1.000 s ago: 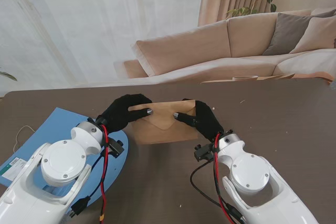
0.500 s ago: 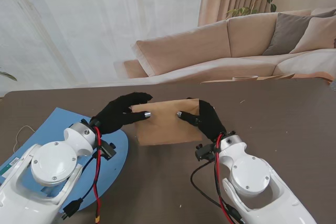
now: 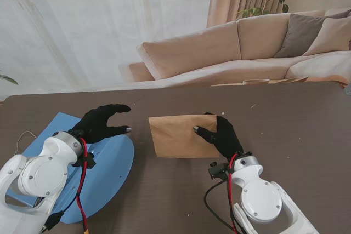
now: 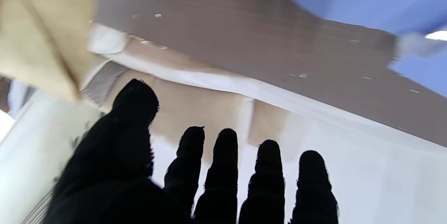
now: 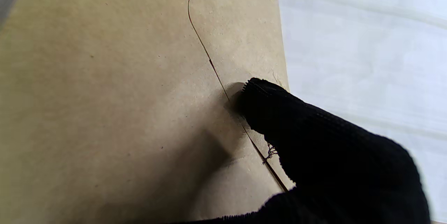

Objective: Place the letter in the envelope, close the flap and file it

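Leftmost on the dark brown tabletop [image 3: 285, 113] lies a blue folder [image 3: 112, 171], its rounded edge toward the middle, partly under the left arm. Over its far edge hovers the left hand [image 3: 101, 124], black-gloved, fingers spread wide and holding nothing; the left wrist view shows four fingertips [image 4: 227, 140] and the thumb apart from one another, with only the room behind them. That hand is well apart from the envelope.

Next, near the middle of the tabletop, is the brown paper envelope [image 3: 178, 135], a plain rectangle with no open flap showing from the stand's view. Whether it lies flat or is lifted slightly I cannot tell.

Right of centre, the right hand [image 3: 219, 134] has hold of the envelope's right edge. From the stand's view one silver-tipped finger lies on top of the paper. In the right wrist view a gloved fingertip [image 5: 258, 105] presses on the paper just by a curved seam line, close to the envelope's edge. The other fingers are hidden.

Beyond the table's far edge stands a beige sofa [image 3: 236, 47] before pale curtains.
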### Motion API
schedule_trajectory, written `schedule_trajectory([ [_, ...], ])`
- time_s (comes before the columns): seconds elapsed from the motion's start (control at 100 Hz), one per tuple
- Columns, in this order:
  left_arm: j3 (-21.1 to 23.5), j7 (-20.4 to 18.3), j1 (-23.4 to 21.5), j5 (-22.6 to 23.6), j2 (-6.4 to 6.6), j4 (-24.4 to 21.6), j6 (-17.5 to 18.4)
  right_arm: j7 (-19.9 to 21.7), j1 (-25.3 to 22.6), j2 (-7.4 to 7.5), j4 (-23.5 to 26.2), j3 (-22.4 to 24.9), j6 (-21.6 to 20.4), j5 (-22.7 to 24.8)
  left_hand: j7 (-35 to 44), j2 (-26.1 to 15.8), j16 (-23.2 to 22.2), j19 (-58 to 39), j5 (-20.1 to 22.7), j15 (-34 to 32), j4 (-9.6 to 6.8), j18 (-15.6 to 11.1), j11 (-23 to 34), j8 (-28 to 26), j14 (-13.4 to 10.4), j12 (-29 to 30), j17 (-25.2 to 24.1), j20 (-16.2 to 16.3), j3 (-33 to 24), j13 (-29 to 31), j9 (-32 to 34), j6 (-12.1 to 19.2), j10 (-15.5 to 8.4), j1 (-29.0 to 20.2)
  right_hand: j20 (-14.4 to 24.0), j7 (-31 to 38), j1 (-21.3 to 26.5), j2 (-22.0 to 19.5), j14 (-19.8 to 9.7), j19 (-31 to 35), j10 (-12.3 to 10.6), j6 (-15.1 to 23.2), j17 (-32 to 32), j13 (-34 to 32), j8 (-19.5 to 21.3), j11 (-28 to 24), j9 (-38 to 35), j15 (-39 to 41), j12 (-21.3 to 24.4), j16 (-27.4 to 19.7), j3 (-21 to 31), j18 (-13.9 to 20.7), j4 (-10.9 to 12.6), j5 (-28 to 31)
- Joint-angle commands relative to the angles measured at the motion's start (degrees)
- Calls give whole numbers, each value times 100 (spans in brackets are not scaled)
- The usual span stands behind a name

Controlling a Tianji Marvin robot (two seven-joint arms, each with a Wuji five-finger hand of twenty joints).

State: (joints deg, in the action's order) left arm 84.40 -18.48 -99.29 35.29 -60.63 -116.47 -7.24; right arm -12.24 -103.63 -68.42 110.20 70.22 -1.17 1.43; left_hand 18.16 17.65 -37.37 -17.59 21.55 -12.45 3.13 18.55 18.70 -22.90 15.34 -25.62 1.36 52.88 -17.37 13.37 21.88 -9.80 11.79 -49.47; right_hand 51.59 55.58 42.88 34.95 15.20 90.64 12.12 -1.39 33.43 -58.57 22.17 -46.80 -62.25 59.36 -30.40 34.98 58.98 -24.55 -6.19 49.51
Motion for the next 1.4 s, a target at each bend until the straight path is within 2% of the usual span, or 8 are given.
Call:
schedule_trajectory([
  [0.0,89,-13,-160,228,25,167,-31,36,-137,-41,-53,-33,-99,-50,-120,-193,-111,61,1,101,1,-54,-57,49,-63,51,62,160,126,87,44,13,-74,26,54,152,395,-34,115,249,51,54,34,-220,-1,53,-208,82,23,35,190,-86,40,262],
  [0.21,200,-68,-308,1515,52,539,-612,-212,-340,-57,-99,-3,-292,289,-243,-511,-274,114,-78,179,-74,-93,-70,14,-74,11,120,286,709,125,33,9,-86,-113,44,139,390,-55,111,241,57,33,8,-179,-14,72,-180,67,27,30,187,-79,41,233],
  [0.25,209,-122,-316,1772,61,623,-741,-290,-363,-69,-111,-11,-329,333,-287,-709,-308,108,-131,147,-148,-126,-52,-35,-106,-10,131,326,1256,113,-3,27,-123,-333,42,139,394,-53,110,237,58,29,0,-169,-13,75,-175,62,27,28,187,-78,43,230],
  [0.54,223,-329,-411,2956,78,1118,-1405,-688,-358,-143,-244,-125,-599,541,-260,-1025,-576,11,42,-251,-179,-179,307,-102,-208,-360,259,397,1666,137,87,68,-237,-227,32,130,395,-57,98,218,48,30,-46,-142,-14,100,-167,37,26,22,187,-71,38,231],
  [0.68,125,-327,-393,3062,84,1366,-1665,-747,-361,-155,-249,-136,-650,551,57,-1066,-494,185,558,-134,-200,-478,255,-331,-550,-519,-170,299,1768,-608,-626,-68,-417,-269,31,134,401,-48,112,219,58,27,-41,-148,-7,104,-171,37,22,24,193,-69,41,237],
  [0.82,85,-314,-402,3079,90,1535,-1783,-772,-378,-158,-245,-137,-668,569,6,-1052,-223,384,327,319,-212,-790,-280,-484,-922,-332,-554,112,1770,-1155,-1190,-323,-622,-251,30,135,402,-43,116,219,57,28,-41,-143,-1,104,-173,36,19,25,198,-70,41,234],
  [1.12,161,203,-690,2725,49,1655,-1777,-823,-359,-170,-257,-164,-696,576,-433,-864,65,455,246,758,-226,-987,-1191,-262,-1101,-375,-768,-44,1721,-1195,-1490,-507,-901,-335,28,147,401,-43,106,220,58,52,-41,-140,19,96,-174,50,4,35,207,-68,42,247],
  [1.39,335,993,-1221,2353,-60,1521,-1560,-887,-407,-178,-223,-180,-734,619,-457,-659,955,673,207,912,-206,-1061,-1644,-234,-1172,-21,-694,-598,1516,-1141,-1524,-561,-1098,-340,32,159,403,-33,113,232,64,55,-48,-138,46,81,-173,71,-15,48,219,-53,49,250],
])
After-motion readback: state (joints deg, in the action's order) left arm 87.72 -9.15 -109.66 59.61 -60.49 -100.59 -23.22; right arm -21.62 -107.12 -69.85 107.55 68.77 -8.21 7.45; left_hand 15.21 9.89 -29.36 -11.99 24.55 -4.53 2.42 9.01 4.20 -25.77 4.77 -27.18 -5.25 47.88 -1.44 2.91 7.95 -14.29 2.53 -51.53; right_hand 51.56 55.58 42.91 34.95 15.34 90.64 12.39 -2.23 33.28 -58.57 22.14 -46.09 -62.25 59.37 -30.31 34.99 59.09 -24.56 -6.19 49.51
